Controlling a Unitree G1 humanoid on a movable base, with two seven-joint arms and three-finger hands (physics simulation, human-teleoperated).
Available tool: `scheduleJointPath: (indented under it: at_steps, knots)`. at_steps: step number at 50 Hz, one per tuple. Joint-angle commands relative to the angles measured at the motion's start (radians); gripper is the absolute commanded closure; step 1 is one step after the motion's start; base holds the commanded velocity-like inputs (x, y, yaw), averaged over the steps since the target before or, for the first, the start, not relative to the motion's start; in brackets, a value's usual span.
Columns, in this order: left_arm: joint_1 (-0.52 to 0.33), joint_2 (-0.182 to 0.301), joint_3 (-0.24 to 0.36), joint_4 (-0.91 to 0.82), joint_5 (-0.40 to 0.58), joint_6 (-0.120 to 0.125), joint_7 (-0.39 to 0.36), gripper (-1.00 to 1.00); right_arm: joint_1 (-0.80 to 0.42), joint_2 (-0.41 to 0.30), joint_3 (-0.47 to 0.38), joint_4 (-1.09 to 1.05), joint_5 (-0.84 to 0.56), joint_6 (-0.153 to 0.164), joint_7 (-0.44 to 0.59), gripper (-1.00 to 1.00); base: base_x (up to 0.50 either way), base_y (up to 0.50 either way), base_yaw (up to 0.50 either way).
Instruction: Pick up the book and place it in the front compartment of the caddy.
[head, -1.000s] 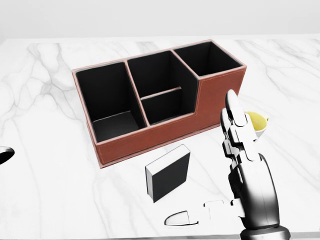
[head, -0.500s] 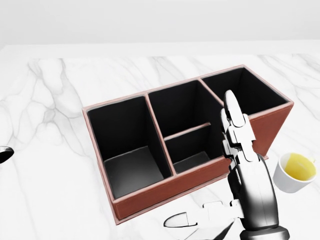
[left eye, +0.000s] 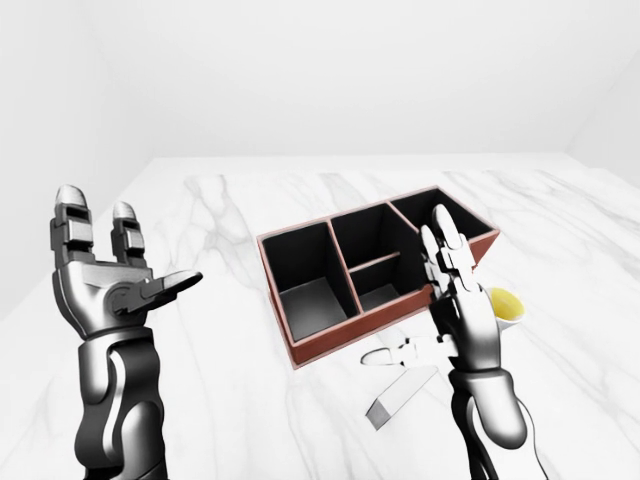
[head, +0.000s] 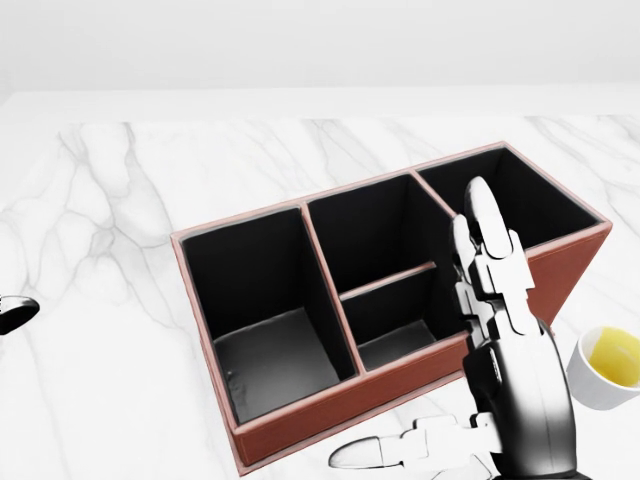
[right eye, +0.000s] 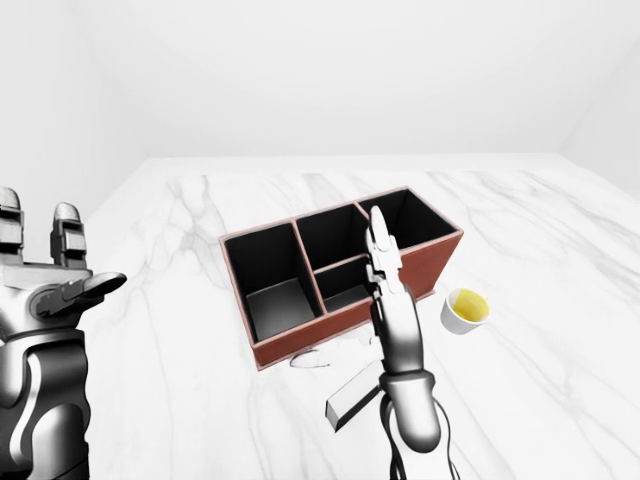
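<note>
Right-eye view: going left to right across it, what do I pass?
Left hand → caddy → right hand → cup. The book lies below the caddy, partly behind the right arm, so I leave it out of the order.

Head view steep and close over caddy (head: 400, 300); eye views farther, wider.

1. R hand (left eye: 462, 318): raised upright right of centre in left-eye view, fingers (left eye: 440, 240) straight & pointing up, thumb (left eye: 392, 356) stuck out sideways to view's left. Open, holding nothing.
2. R forearm rises from bottom edge, near vertical.
3. L hand (left eye: 105, 285): up at view's left, palm open, two fingers upright, thumb pointing right. Empty.
4. L forearm vertical, elbow bent low at bottom-left.
</note>
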Motion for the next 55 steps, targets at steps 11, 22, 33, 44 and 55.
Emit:
scheduleJointPath:
  at_steps: [11, 22, 33, 44, 55]
  knots:
    - [0.012, -0.002, 0.004, -0.027, 0.000, 0.000, 0.001, -1.00, 0.272, -0.031, -0.077, -0.351, -0.099, 0.000, 0.191, -1.00, 0.00, 0.00, 0.00]
    - [0.007, 0.001, 0.015, -0.028, -0.004, 0.000, 0.001, -1.00, 0.282, 0.369, -0.431, -0.351, -0.425, 0.000, 0.663, -1.00, 0.00, 0.00, 0.00]
    - [0.010, -0.002, 0.009, -0.030, 0.002, 0.000, 0.001, -1.00, 0.141, 0.369, -0.696, -0.351, -0.487, 0.000, 0.663, -1.00, 0.00, 0.00, 0.00]
    - [0.012, -0.006, 0.007, -0.022, 0.008, 0.000, -0.005, -1.00, 0.095, 0.369, -0.782, -0.351, -0.514, -0.009, 0.663, -1.00, 0.00, 0.00, 0.00]
    - [0.005, -0.002, 0.005, -0.006, 0.010, 0.000, -0.005, -1.00, 0.057, 0.369, -0.763, -0.351, -0.590, 0.000, 0.663, -0.99, 0.00, 0.00, 0.00]
